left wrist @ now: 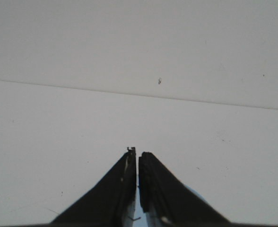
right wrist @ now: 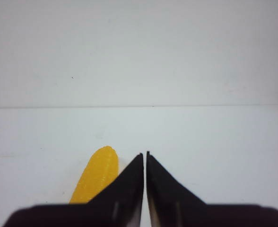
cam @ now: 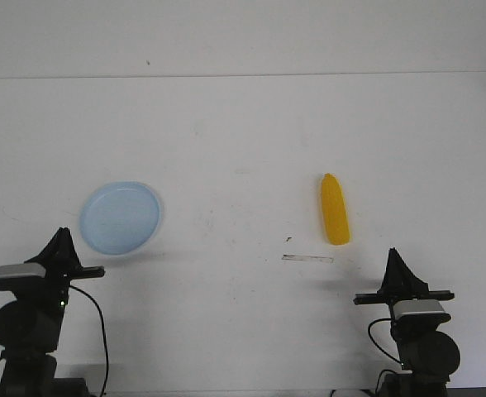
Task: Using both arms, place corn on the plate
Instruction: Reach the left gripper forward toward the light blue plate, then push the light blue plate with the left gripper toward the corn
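A white worktop (cam: 243, 149) with faint scuffs and a thin pale strip (cam: 307, 259) meets a plain white wall (cam: 243, 33) at its far edge. The corn (cam: 335, 209) lies right of centre, pointed end away from the robot. The plate (cam: 120, 217) sits well apart, at left. The left claw (left wrist: 137, 156) and right claw (right wrist: 144, 156) are clenched, holding nothing.

We see the corn (cam: 335, 210), a bright yellow cob, lying flat on the white table's (cam: 243, 149) right half, pointed end toward the far edge. We see the plate (cam: 120, 217), round, pale blue and bare, on the left half, nearer the front edge.
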Controlling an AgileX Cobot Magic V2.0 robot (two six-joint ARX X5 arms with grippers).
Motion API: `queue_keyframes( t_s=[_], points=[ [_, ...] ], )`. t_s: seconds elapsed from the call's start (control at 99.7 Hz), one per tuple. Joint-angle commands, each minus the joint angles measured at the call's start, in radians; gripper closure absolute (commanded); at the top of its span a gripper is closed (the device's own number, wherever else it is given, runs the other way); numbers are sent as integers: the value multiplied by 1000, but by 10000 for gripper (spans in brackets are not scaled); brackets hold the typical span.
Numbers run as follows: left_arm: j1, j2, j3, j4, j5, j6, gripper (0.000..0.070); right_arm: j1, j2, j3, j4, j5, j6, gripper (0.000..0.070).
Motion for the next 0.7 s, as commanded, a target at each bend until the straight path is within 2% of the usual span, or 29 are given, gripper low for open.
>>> queue_keyframes(
  t_s=[0.0,0.271,0.351,0.452,0.512,0.562,0.692],
  points=[
    [1,102,73,12,-3,-2,699,1,1,-1,10,0,6,691],
    [7,457,319,-88,-3,-9,699,1,1,-1,10,0,6,691],
    [19,545,390,-153,-1,-77,699,1,1,-1,10,1,6,691],
    [53,645,481,-273,17,-220,699,1,1,-1,10,1,6,691],
    [82,693,521,-337,69,-285,699,1,1,-1,10,1,6,691],
    [120,734,545,-380,151,-327,699,1,1,-1,10,1,6,691],
    [247,805,550,-425,375,-358,699,1,1,-1,10,1,6,691]
  ],
)
